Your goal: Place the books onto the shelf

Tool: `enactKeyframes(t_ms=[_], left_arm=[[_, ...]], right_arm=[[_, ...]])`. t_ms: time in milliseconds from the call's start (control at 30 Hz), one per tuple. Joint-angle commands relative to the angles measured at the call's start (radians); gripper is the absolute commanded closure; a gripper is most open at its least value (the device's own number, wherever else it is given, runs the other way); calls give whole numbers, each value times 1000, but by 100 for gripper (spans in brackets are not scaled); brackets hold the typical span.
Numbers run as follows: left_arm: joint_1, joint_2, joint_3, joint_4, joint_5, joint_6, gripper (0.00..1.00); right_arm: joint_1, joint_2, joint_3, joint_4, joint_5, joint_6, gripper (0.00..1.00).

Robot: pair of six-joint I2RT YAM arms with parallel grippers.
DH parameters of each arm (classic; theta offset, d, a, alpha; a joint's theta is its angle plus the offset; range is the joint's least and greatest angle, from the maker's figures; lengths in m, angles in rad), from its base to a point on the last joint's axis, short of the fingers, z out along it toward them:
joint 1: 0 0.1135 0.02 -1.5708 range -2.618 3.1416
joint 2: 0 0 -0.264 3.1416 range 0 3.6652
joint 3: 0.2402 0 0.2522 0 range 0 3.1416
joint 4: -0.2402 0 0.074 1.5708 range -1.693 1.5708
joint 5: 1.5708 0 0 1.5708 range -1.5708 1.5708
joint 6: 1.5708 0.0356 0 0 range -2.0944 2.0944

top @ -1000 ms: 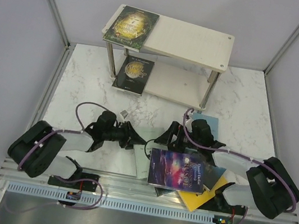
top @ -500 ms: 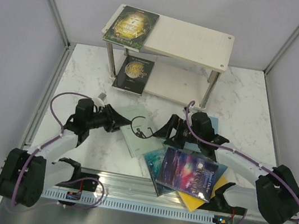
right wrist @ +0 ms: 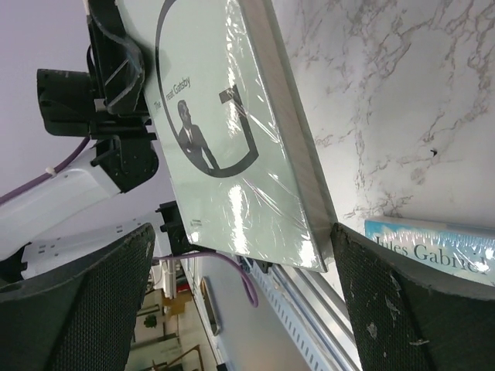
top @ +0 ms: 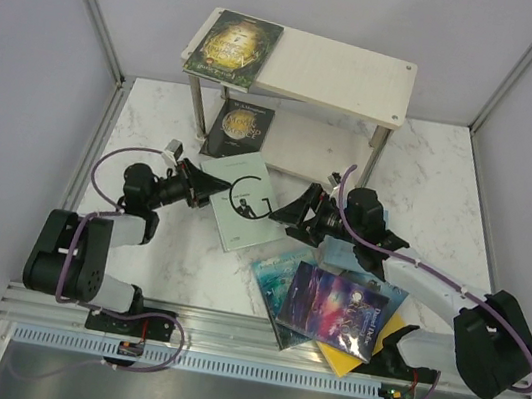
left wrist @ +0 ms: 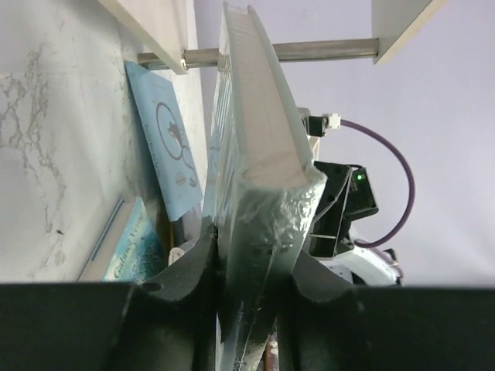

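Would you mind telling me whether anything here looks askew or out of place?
The green-gold book lies skewed on the top board of the shelf, seemingly overhanging its front edge. The loose books by the right arm are a fanned, untidy pile.

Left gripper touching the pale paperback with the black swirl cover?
Touching. Left wrist view: the left gripper has both black fingers pressed flat against opposite faces of the pale paperback with the black swirl, with no gap.

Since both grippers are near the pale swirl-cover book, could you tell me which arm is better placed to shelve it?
Left. The left gripper is clamped on the pale swirl-cover book, close to the shelf; the right gripper stands open beside it, empty.
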Motion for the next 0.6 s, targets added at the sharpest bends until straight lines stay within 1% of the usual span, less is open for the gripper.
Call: enactKeyframes(t_ms=[0, 67, 133, 167, 233, 267, 300, 333, 367, 400, 433, 467, 500, 567], left_arm=[[-30, 49, 99, 612, 140, -447, 98], [-32, 91, 135, 663, 174, -485, 98], [-30, 92, 177, 664, 209, -503, 98], [-30, 91, 190, 657, 249, -506, 98], [-29, 78, 217, 590, 294, -491, 98], [-27, 50, 222, 520, 341, -462, 98], [-27, 22, 224, 443, 358, -362, 98], [-25, -7, 227, 192, 373, -280, 98], [-25, -80, 244, 33, 387, -182, 98], [-25, -113, 260, -129, 387, 54, 98], [-25, -141, 311, -464, 383, 172, 98], [-25, -164, 328, -544, 375, 257, 98], [-24, -181, 333, -573, 380, 305, 98], [-25, -184, 331, -568, 394, 293, 98]], right_arm=[[27, 13, -4, 42, -62, 29, 2], [29, 10, -4, 10, -62, 6, 2], [27, 5, 19, -62, -36, -40, 2], [27, -6, 30, -146, -20, -98, 2], [29, -22, 50, -201, 23, -141, 2], [27, -44, 61, -233, 44, -167, 2], [27, -56, 73, -295, 67, -206, 2], [26, -70, 102, -325, 104, -227, 2], [24, -88, 119, -378, 121, -244, 2], [26, -98, 154, -400, 138, -278, 2], [23, -105, 169, -420, 165, -293, 2], [23, -116, 183, -455, 174, -301, 2], [19, -119, 200, -463, 181, -313, 2], [19, -122, 208, -475, 193, -318, 2]])
